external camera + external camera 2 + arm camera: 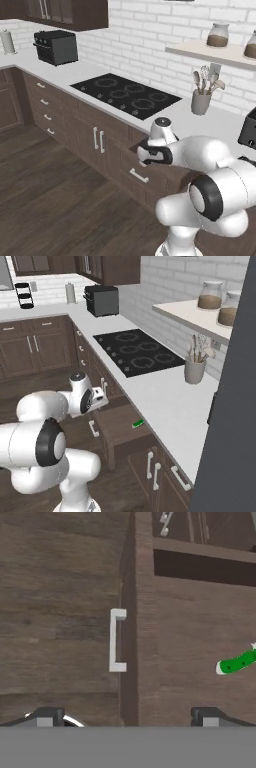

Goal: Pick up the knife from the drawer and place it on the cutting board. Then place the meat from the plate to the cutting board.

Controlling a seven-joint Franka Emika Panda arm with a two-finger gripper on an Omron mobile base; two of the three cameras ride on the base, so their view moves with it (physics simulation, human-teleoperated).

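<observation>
In the hand view, the silver bar handle (117, 640) fronts the open dark brown wooden drawer (185, 642), gripper (127, 717) spread wide and empty above it, green-handled knife (237, 662) lying inside at the right.

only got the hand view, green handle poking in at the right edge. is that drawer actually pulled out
Observer: Yes. The right base view shows the wide dark brown wooden drawer standing well out of the cabinet, below the pale grey counter.
Operator: where's the knife sit in it
Observer: The small green-handled knife lies at the drawer's counter side, right by the counter's edge. I cannot make out its blade there.
Operator: anything on the counter nearby
Observer: A flat black cooktop lies beyond the drawer, and a grey utensil holder stands by the brick wall.
</observation>
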